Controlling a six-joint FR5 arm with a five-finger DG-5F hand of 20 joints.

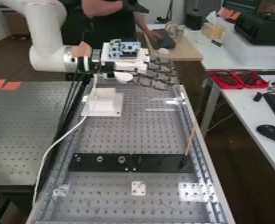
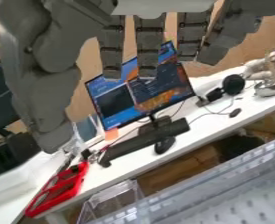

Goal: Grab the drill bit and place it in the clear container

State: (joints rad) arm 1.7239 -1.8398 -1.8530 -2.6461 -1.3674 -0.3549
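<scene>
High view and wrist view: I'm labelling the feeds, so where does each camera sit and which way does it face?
High view: above the bench's near end, looking down along it; the white arm and hand show.
Wrist view: on the arm's wrist, looking past the bench's edge toward a desk with a monitor; the hand's fingers show.
Shared: hand, bench, desk, red trays.

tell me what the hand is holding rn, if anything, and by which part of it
Nothing is held: the hand is open, its fingers nearly straight, with nothing between them and the thumb.
</scene>
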